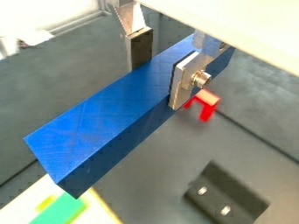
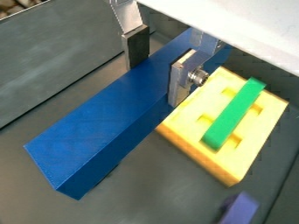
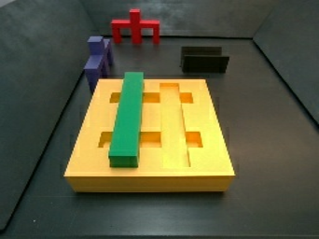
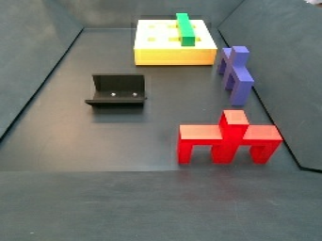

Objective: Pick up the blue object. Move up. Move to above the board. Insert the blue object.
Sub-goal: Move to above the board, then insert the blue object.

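The blue object (image 1: 100, 127) is a long bright-blue bar and lies between the gripper's fingers in both wrist views (image 2: 100, 131). The gripper (image 1: 162, 70) is shut on it, with one silver plate (image 1: 184, 79) flat against its side and the dark pad (image 1: 138, 48) on the other side. The gripper (image 2: 158, 66) holds the bar in the air beside and above the yellow board (image 2: 187, 140). The board (image 3: 149, 179) carries a green bar (image 3: 127, 117) in one groove. Neither the gripper nor the blue object shows in the side views.
A red piece (image 4: 229, 139) stands on the dark floor and also shows below the fingers in a wrist view (image 1: 205, 105). A purple stepped block (image 3: 97, 61) stands beside the board. The black fixture (image 4: 117, 91) stands apart from them.
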Motion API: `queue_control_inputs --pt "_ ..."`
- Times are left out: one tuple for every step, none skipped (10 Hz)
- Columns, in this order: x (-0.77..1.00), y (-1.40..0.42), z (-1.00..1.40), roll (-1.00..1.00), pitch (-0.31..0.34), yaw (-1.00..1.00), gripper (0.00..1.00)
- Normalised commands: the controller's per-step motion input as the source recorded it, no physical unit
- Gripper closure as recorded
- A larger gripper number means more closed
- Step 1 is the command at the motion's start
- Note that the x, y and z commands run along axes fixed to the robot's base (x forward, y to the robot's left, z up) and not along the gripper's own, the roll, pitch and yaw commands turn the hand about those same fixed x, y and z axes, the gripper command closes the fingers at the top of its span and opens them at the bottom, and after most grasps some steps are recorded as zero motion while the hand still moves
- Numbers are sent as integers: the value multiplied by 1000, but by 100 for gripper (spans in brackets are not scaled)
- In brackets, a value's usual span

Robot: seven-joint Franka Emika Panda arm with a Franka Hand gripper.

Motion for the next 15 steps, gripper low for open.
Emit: queue_control_inputs --pt "-126 -1400 223 13 135 -72 100" --pt "-119 -1400 238 9 116 -27 100" --pt "-112 -1400 250 0 97 -7 100" --pt "-95 -1400 253 -11 93 -4 100" --pt "-28 -884 164 6 102 3 100" --pt "22 -514 102 -1 121 3 100" --pt "42 -262 63 1 133 2 100" --pt "42 -199 57 3 133 7 100" --pt "140 0 -783 0 -136 17 100" --pt "234 -37 -909 83 -123 83 100" --pt "260 -63 -911 109 -101 80 100" --pt "269 -74 -906 116 -97 91 100" --pt "226 -109 -874 146 -100 94 100" --pt "191 -151 -854 167 -97 94 100" --pt "154 -226 -877 159 -101 54 100"
